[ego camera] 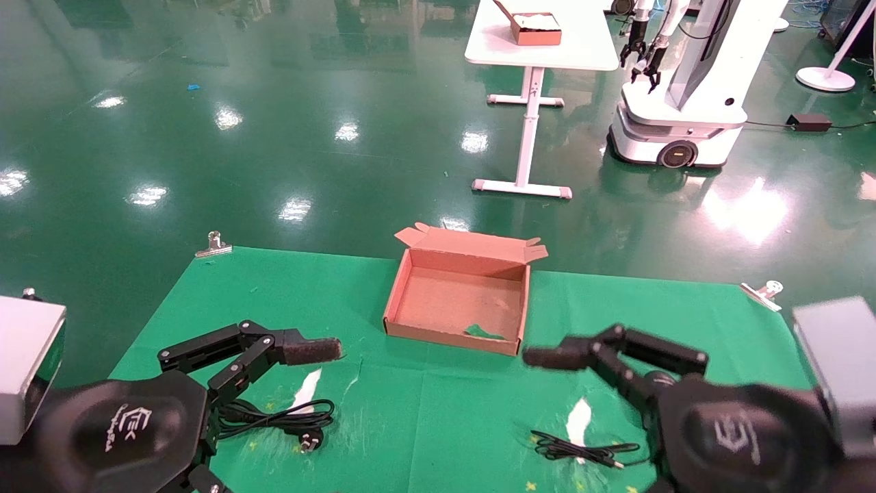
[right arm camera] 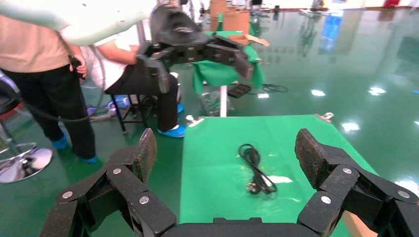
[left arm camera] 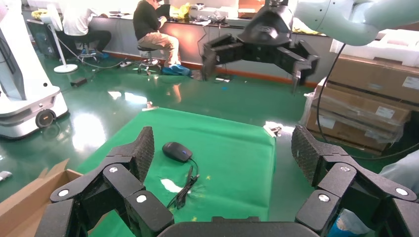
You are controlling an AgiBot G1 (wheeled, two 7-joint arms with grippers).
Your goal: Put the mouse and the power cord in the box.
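Observation:
The open brown cardboard box [ego camera: 457,301] stands at the far middle of the green cloth, its flap lid folded back. The bundled power cord [ego camera: 284,414] lies front left; in the right wrist view the power cord [right arm camera: 256,168] shows with its pronged plug. My left gripper [left arm camera: 222,148] hovers open and empty high above that cord, one finger pad [ego camera: 311,350] pointing at the box. The mouse [left arm camera: 177,151] lies front right with its thin cable [ego camera: 582,452]; the head view hides its body behind my right arm. Over it my right gripper [right arm camera: 225,148] hangs open and empty.
Metal clips [ego camera: 213,244] [ego camera: 763,293] pin the cloth's far corners. White tape patches [ego camera: 306,389] mark the cloth. A green scrap [ego camera: 482,332] lies inside the box. Beyond the table stand a white table with a small box [ego camera: 537,29] and another robot [ego camera: 684,89].

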